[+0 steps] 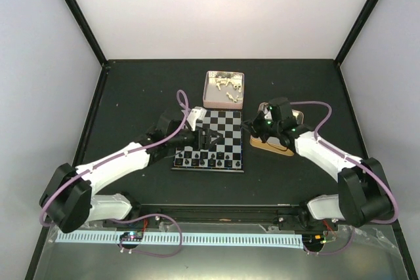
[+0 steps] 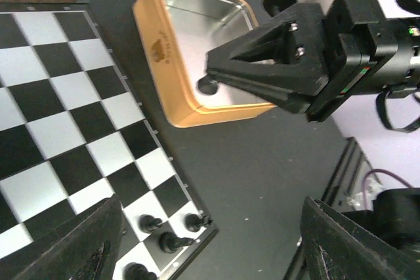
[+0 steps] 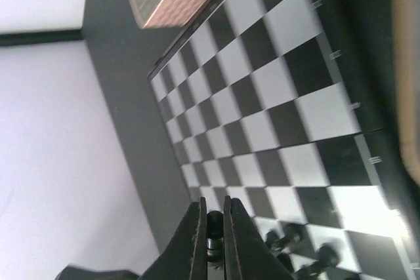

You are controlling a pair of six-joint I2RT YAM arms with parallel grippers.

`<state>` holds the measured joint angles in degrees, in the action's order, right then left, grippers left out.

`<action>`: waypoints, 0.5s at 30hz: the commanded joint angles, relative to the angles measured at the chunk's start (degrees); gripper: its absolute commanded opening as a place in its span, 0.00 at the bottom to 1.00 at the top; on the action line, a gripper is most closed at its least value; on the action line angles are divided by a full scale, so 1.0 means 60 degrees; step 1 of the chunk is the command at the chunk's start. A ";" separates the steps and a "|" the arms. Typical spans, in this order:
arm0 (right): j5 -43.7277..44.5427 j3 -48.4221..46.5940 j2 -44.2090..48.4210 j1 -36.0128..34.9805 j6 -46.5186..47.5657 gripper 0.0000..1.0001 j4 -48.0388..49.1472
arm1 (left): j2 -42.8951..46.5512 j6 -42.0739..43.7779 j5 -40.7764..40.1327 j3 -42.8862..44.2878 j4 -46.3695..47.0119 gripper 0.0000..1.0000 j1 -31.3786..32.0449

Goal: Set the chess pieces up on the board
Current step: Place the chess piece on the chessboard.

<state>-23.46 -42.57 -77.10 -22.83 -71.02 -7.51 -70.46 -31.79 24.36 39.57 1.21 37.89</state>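
Observation:
The board [image 1: 210,139] lies mid-table, with several black pieces [image 1: 209,160] along its near rows. They also show in the left wrist view [image 2: 164,234] and the right wrist view [image 3: 298,240]. My right gripper [image 1: 254,126] hovers at the board's right edge, over the gold tin [image 1: 272,143]. It is shut on a black piece [image 3: 214,231], whose round end shows at the fingertips [image 2: 209,84]. My left gripper [image 1: 209,139] is above the board, open and empty, its fingers [image 2: 92,247] wide apart. Cream-white pieces [image 1: 226,86] lie in the pink box.
The pink box [image 1: 209,93] stands just behind the board. The gold tin [image 2: 157,50] sits right of the board and looks hollow and silvery inside. Pale walls bound the table at the back and sides.

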 commanded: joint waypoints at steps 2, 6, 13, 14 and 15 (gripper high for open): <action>-0.0948 -0.0537 -0.0129 -0.0755 -0.0687 0.01 0.1171 | -0.0325 -0.0653 0.1123 0.0040 0.1594 0.75 -0.0060; -0.1305 -0.1026 -0.0449 -0.1305 -0.0863 0.01 0.1483 | -0.0428 -0.0869 0.1152 0.0113 0.1776 0.72 -0.0096; -0.1864 -0.1297 -0.0539 -0.1571 -0.1065 0.01 0.1724 | -0.0770 -0.1169 0.0968 0.0007 0.2072 0.57 -0.0250; -0.1991 -0.1321 -0.0539 -0.1571 -0.1036 0.01 0.1669 | -0.0757 -0.1142 0.0912 0.0000 0.2104 0.55 -0.0274; -0.2049 -0.1355 -0.0524 -0.1578 -0.0987 0.01 0.1564 | -0.0735 -0.1049 0.0846 0.0008 0.2111 0.55 -0.0292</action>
<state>-32.34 -49.12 -79.94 -32.03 -76.44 1.41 -74.78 -37.91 29.43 39.31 10.17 36.80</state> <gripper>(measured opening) 0.039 0.565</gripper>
